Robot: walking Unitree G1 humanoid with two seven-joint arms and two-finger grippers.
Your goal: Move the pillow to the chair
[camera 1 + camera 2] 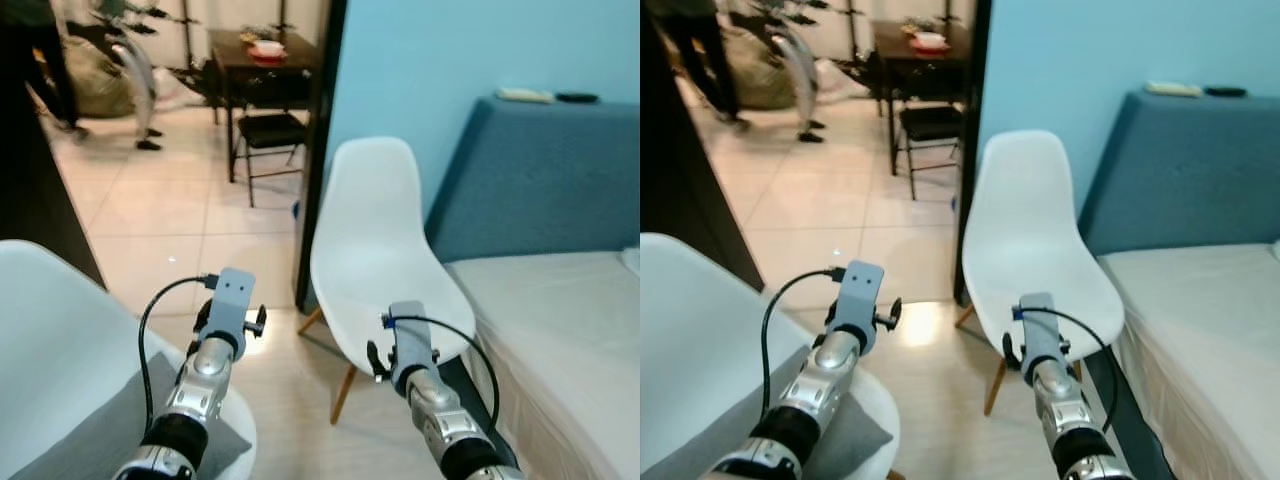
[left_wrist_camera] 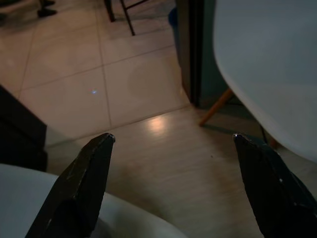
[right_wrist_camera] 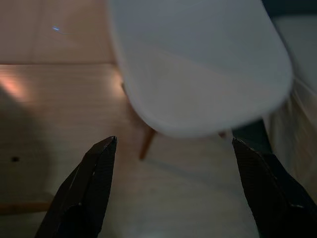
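At the far left a near white chair (image 1: 50,340) fills the lower corner, and a grey pillow (image 1: 95,435) lies on its seat, partly under the left arm. The left gripper (image 2: 171,188) is raised above the front edge of that seat, its two black fingers (image 2: 81,183) spread wide with nothing between them; beyond them the wrist view looks down on pale floor (image 2: 148,99). Further back on the left, a person's legs (image 1: 140,80) stand on the tiled floor of the next room, near a dark table (image 1: 262,65) that carries a red dish, with a dark chair (image 1: 270,135) under it. In the middle, just past a dark door frame (image 1: 318,150), stands a second white chair (image 1: 375,240) with wooden legs, its seat bare. The right gripper (image 3: 173,188) hangs in front of that chair, fingers wide apart and holding nothing. To the right a bed (image 1: 560,320) with a pale cover sits just beside the chair, backed by a blue headboard (image 1: 540,180) against a light blue wall (image 1: 420,70).
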